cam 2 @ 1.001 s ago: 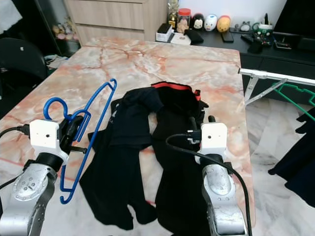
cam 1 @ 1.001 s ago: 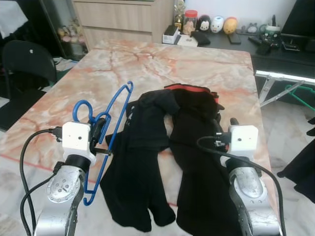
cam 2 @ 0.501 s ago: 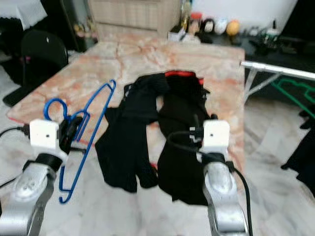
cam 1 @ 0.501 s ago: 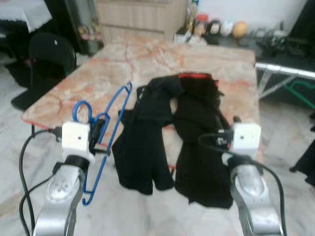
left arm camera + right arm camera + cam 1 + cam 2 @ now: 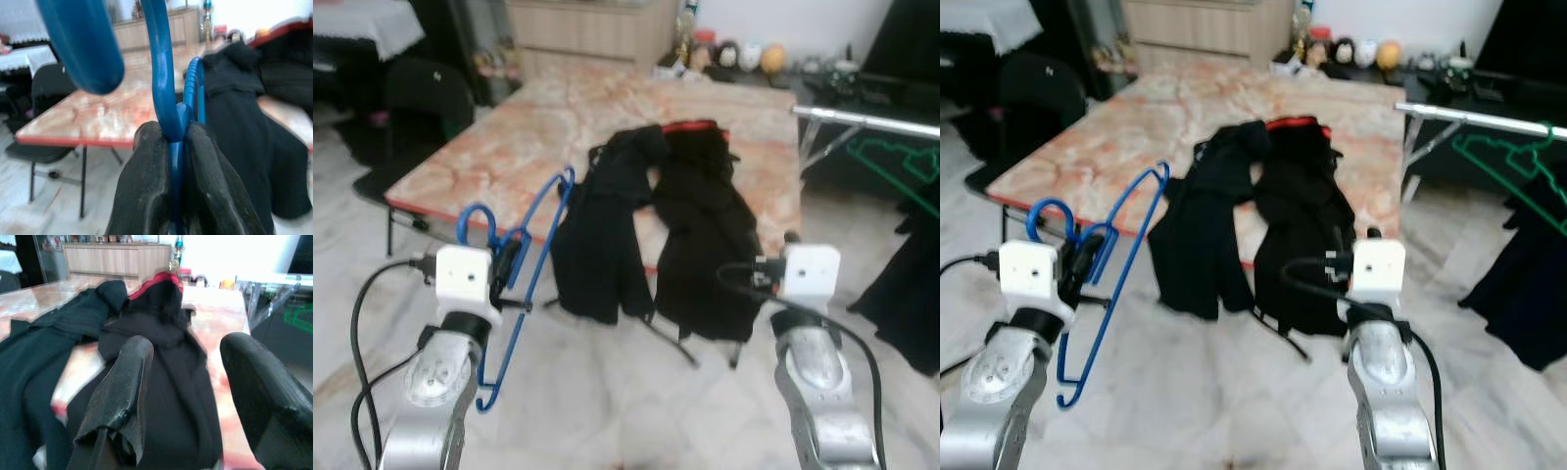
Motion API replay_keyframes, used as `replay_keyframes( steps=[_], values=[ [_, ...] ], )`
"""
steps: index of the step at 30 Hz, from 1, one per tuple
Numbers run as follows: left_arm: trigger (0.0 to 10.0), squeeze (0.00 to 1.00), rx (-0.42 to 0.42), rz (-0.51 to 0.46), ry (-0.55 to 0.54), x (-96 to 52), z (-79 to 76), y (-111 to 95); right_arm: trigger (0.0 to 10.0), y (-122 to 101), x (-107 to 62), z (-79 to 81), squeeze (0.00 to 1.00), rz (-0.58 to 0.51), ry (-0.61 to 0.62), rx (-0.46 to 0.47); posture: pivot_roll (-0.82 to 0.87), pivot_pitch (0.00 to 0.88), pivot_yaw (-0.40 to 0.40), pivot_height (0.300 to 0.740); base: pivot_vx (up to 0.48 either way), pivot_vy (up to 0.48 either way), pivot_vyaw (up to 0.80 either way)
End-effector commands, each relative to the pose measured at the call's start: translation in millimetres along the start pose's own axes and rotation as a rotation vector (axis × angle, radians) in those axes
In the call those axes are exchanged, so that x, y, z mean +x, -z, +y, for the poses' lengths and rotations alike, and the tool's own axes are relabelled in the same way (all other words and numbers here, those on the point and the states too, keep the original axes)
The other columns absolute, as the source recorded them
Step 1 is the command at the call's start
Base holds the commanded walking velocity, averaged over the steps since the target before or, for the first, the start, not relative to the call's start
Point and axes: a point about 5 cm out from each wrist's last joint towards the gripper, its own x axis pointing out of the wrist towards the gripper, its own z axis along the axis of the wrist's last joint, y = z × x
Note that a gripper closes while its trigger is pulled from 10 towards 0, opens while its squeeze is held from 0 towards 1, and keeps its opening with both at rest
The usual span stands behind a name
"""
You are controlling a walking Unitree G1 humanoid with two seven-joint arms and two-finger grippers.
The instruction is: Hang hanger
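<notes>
A marble-topped table (image 5: 519, 137) in pink and cream fills the middle of the room, with pale tiled floor (image 5: 607, 392) around it. Two black garments (image 5: 646, 225) lie across the table's near end, one with a red band at its top, both drooping over the edge toward the floor. A black chair (image 5: 411, 108) stands beside the table on the robot's left. To the right a metal drying rack (image 5: 862, 122) carries a green hanger (image 5: 891, 162), and dark clothing (image 5: 911, 284) hangs below it. At the far end sits a wooden cabinet (image 5: 587, 29) and a dark sideboard with small round figurines (image 5: 749, 56).

The left gripper (image 5: 171, 161) is clenched on the neck of the blue hanger (image 5: 514, 284), which it holds upright in the air in front of the table, hook uppermost, clear of the garments. The right gripper (image 5: 195, 382) is raised beside it with fingers (image 5: 122, 382) spread apart, grasping nothing, pointing at the black garments.
</notes>
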Motion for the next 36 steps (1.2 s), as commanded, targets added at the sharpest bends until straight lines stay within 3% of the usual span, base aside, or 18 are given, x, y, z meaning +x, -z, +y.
replay_keyframes(
  steps=[1, 9, 15, 30, 36],
  values=[
    [10.0, 0.0, 0.016, -0.009, 0.001, -0.4, 1.2, 0, 10.0, 6, -0.8, -6.5, 0.0, 0.022, 0.029, 0.008, 0.04, 0.04, 0.019, 0.74, -0.304, 0.0, 0.0],
    [10.0, 0.0, 0.013, 0.009, -0.002, -1.6, 2.0, 6, 10.0, 25, -4.1, -16.3, 0.0, 0.093, 0.094, 0.065, 0.04, 0.033, 0.015, 0.74, -0.297, 0.0, 0.0],
    [10.0, 0.0, 0.021, 0.043, -0.007, -3.2, 2.5, 16, 10.0, 40, -6.8, -21.5, 0.0, 0.148, 0.117, 0.075, 0.04, 0.035, 0.015, 0.74, -0.081, 0.0, -0.67],
    [10.0, 0.0, 0.021, 0.05, 0.031, -0.6, -1.4, 19, 10.0, 42, -4.0, -20.1, 0.0, 0.145, 0.114, 0.076, 0.05, 0.051, 0.019, 0.74, 0.0, 0.0, -0.79],
    [10.0, 0.0, 0.041, 0.072, 0.129, 1.9, -11.1, 22, 10.0, 38, 0.3, -16.3, 0.0, 0.117, 0.056, 0.051, 0.05, 0.054, 0.021, 0.74, 0.0, 0.0, -0.26]
  ],
)
